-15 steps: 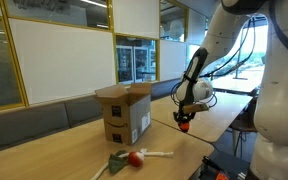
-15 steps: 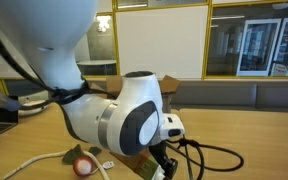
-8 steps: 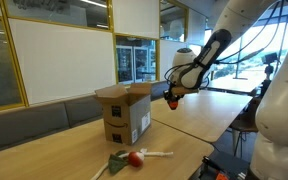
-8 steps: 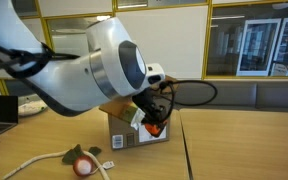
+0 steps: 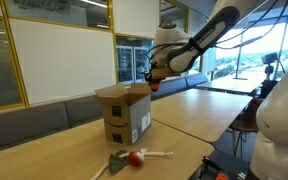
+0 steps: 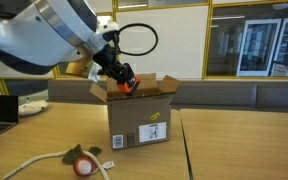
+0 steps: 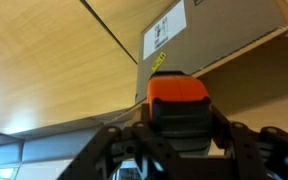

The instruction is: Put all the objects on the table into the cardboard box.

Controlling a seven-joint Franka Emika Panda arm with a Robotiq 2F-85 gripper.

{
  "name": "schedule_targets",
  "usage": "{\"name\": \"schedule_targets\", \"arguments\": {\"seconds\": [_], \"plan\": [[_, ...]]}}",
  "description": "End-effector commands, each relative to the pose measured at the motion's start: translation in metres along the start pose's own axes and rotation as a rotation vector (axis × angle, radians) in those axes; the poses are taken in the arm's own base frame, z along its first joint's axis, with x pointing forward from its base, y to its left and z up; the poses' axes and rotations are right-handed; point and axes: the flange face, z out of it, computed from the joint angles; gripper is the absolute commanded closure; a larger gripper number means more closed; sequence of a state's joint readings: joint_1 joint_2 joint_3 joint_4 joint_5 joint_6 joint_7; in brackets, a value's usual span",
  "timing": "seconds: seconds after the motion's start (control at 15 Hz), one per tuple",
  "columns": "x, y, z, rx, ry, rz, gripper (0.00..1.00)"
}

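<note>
Daylight from the windows point(image 5: 246, 55) lights the room brightly and evenly, slightly washed out there, with only soft shadows on the table point(image 5: 184, 115). In the wrist view the orange-and-black gadget point(image 7: 177, 105) is close and blurred; every picture is coarse.

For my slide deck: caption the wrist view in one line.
Gripper clamped on an orange-and-black gadget, with the labelled cardboard box and wooden table beyond.
</note>
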State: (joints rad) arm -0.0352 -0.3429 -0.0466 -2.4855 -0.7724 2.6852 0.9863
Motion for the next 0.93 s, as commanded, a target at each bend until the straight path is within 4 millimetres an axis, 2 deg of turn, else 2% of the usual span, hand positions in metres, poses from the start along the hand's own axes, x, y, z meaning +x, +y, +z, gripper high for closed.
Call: {"name": "schedule_targets", "arguments": {"seconds": [0.0,0.13,0.47,0.67,0.87], "plan": [[0.02,-0.041,-0.025,0.02,0.101,-0.037,0.68],[0.023,-0.06,-0.027,0.05,0.132,-0.06,0.68],[0.042,-0.095,-0.008,0.112,0.196,-0.102,0.68],[0.054,-0.105,0.02,0.152,0.202,-0.096,0.68],[0.063,-0.111,0.06,0.166,0.171,-0.072,0.68]]}}
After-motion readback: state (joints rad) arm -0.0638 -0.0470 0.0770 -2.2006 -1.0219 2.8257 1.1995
